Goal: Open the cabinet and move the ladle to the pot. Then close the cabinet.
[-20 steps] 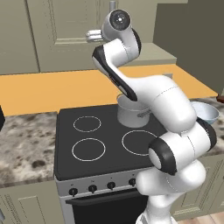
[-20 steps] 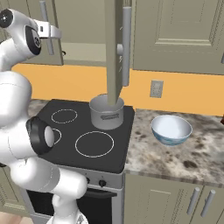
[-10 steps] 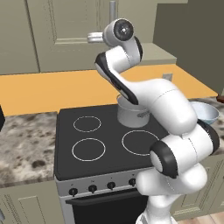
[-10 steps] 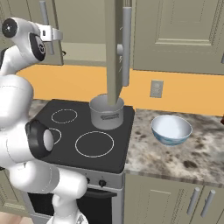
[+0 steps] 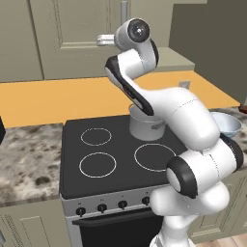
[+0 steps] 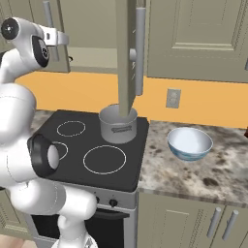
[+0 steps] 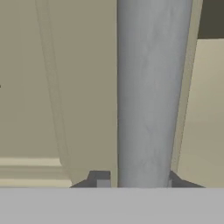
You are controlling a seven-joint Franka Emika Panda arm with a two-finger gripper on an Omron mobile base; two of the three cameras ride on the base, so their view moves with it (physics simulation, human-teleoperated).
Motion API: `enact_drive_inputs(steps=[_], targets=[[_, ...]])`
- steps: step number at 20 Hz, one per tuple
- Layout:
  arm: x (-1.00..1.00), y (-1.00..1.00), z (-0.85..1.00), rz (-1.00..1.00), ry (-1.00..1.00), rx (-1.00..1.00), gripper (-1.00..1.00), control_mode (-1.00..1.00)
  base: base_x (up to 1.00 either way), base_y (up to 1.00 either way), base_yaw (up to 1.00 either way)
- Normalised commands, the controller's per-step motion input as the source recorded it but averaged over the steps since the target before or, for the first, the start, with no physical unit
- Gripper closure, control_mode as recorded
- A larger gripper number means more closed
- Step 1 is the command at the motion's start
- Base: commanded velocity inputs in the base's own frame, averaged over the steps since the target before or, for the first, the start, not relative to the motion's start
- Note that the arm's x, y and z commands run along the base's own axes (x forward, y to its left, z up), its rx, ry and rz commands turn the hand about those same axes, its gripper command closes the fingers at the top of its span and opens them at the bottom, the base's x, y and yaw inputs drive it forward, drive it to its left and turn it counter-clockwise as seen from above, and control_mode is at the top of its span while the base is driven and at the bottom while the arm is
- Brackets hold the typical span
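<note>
The cabinet (image 5: 72, 34) has its left door closed. Its right door (image 6: 126, 53) stands swung open, edge-on above the stove. My gripper (image 7: 138, 181) is shut on the left door's silver bar handle (image 7: 151, 92), with a dark fingertip on either side of the bar. The gripper (image 6: 60, 38) also shows at that handle (image 6: 48, 14) from the right. A small dark hooked shape (image 6: 70, 59) on the cabinet shelf may be the ladle. The grey pot (image 5: 144, 126) (image 6: 117, 125) stands on the stove's back right.
The black stove top (image 5: 106, 154) has three free rings. A pale-blue bowl (image 6: 190, 143) rests on the speckled counter right of the stove. The open door's handle (image 6: 140, 48) hangs over the pot. My arm arches above the stove.
The jaws have closed in on the left door's handle. The wrist has shifted slightly; the door, pot and bowl have not moved.
</note>
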Motion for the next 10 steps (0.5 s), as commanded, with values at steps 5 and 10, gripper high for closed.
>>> enact_drive_inputs(steps=[5, 10], targets=[[-0.37, 0.2, -0.15, 0.0, -0.08, 0.0, 1.0, -1.0, 0.0, 0.0, 0.0], [-0.67, 0.22, 0.0, 0.0, -0.05, 0.0, 1.0, -1.0, 0.0, 0.0, 0.0]])
